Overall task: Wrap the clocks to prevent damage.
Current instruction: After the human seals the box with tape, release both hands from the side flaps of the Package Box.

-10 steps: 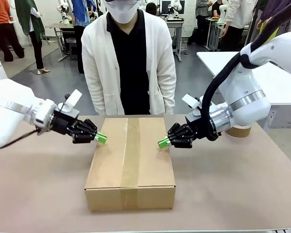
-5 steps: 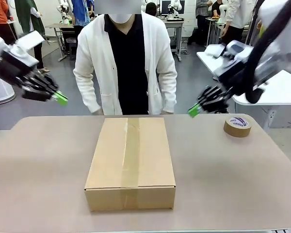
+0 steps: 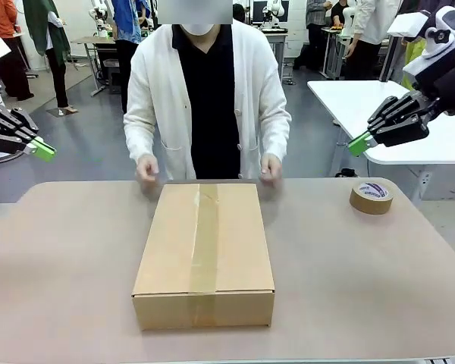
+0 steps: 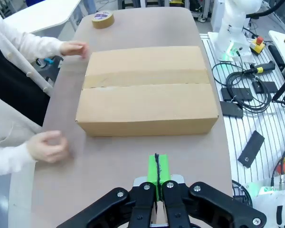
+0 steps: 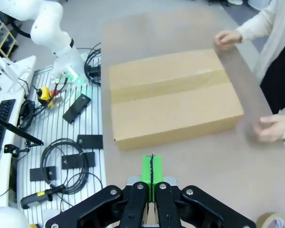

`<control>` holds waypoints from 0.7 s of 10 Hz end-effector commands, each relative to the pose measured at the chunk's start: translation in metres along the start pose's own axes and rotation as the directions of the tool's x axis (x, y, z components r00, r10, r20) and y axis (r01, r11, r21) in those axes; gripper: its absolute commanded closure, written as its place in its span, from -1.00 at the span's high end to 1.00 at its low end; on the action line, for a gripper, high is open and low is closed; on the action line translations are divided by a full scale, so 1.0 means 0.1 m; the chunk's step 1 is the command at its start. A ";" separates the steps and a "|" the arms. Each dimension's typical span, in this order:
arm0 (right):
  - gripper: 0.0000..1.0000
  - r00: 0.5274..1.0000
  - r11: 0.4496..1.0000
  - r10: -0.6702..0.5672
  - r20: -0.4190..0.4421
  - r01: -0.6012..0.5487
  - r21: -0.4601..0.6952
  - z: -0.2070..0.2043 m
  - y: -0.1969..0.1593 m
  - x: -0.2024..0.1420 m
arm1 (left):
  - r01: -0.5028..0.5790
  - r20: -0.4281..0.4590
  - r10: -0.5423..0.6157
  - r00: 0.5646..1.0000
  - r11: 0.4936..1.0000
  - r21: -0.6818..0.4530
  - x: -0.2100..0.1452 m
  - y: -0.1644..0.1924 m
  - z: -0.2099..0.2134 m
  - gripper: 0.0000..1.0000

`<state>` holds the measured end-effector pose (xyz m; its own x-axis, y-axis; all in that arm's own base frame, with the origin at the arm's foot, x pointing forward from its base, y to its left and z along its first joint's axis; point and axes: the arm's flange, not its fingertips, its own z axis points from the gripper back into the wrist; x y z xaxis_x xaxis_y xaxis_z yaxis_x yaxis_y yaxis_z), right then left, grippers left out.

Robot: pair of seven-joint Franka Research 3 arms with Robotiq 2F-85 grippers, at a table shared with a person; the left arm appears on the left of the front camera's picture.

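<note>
Both of my tools have risen from the taped brown cardboard box (image 3: 205, 254) on the counter (image 3: 68, 273): left tool (image 3: 44, 150) at the frame's left edge, right tool (image 3: 358, 145) upper right, each fully closed and empty. The person's hands (image 3: 146, 170) now reach the box's far end, suggesting my sealing step is complete.

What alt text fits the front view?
A taped cardboard box sits mid-table, a person's hands hovering at its far end. The shut left gripper and right gripper are raised off to the sides; a tape roll lies right of the box.
</note>
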<state>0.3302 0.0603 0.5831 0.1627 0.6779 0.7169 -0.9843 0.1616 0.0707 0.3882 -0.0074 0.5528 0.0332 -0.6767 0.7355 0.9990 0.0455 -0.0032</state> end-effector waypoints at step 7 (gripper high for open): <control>-0.98 1.000 1.000 0.003 0.003 -0.003 0.017 -0.07 -0.06 0.06 | 0.020 -0.001 -0.020 1.000 1.000 -0.002 0.13 0.03 -0.03 -0.99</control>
<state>0.3341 0.0674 0.5806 0.1523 0.6764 0.7207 -0.9871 0.1401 0.0771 0.3893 -0.0168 0.5578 0.0096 -0.6795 0.7336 0.9997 0.0225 0.0078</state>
